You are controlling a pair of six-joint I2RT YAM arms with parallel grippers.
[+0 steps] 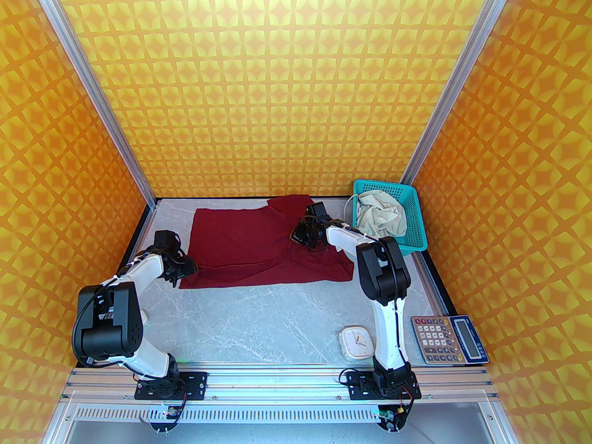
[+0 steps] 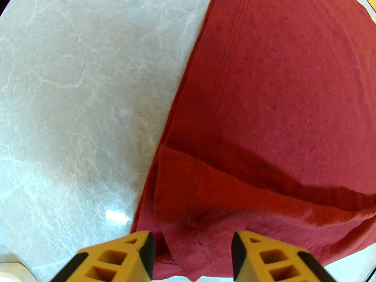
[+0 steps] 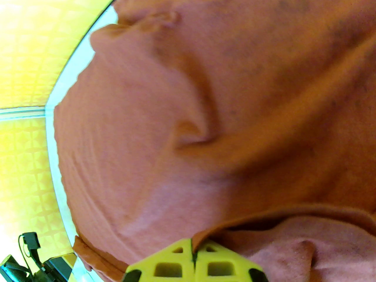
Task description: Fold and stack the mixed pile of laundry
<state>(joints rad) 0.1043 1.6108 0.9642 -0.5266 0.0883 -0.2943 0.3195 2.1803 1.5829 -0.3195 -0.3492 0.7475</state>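
Maroon shirt [image 1: 249,243] spread mostly flat on marble table [image 1: 277,312], just left of teal basket [image 1: 414,231]. Its edge nearest the basket is rumpled and partly hidden under the right arm [image 1: 384,271]. Right gripper [image 3: 194,250] left of basket, jaws together, clamped on a shirt fold. Wrist view blurry, can't tell how much cloth is pinched. Left gripper [image 2: 192,242] at the shirt corner farthest from basket, jaws apart over the cloth, contact unclear, finger bases cut off. Cream shorts [image 1: 379,215] crumpled inside basket, waistband not discernible.
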